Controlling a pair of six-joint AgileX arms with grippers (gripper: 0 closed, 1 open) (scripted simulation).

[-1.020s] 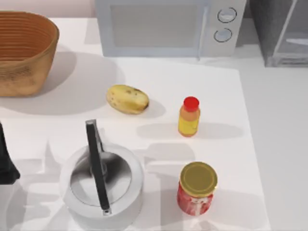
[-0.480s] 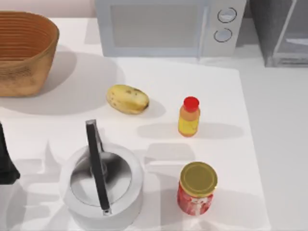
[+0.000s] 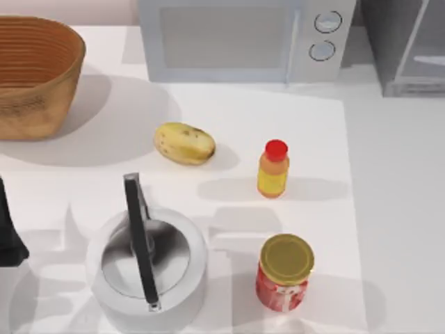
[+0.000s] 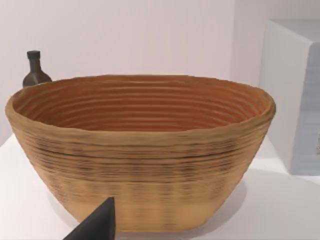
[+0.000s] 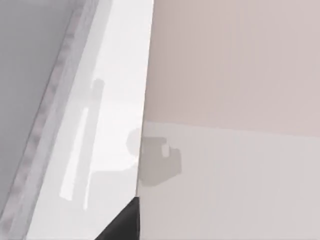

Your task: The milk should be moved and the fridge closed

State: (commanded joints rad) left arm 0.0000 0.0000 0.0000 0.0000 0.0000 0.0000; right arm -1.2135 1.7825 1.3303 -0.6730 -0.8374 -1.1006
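White table (image 3: 389, 209): carries all items listed.

Large grey metallic fridge (image 3: 407, 45), boxy, pale framed door panel: far right corner of table. Right wrist view puts it close ahead of the right gripper (image 5: 125, 222), grey wall and glossy pale frame alongside. Right gripper state: cannot tell. Door position: cannot tell.

White microwave (image 3: 243, 38) w/ two round knobs: back of table, just beside the fridge, on the side toward the left arm.

Woven tan basket (image 4: 140, 150), oval, ribbed inside: directly ahead of the left gripper (image 4: 97, 225) and near it; far left corner of table in top view. Left gripper state: cannot tell. Left arm (image 3: 8, 233) sits at the table's left edge.

Steel kettle (image 3: 149, 268) w/ black handle: near the left arm, on its right-arm side.

Red jar (image 3: 285, 271) w/ gold lid: beyond the kettle from the left arm, apart from the kettle.

Yellowish potato (image 3: 184, 142): between basket and bottle, farther from the left arm than the kettle.

Small yellow bottle (image 3: 273, 169) w/ red cap: upright, beyond the jar, near it, not touching.

Dark bottle (image 4: 35, 70): behind the basket as seen from the left gripper.
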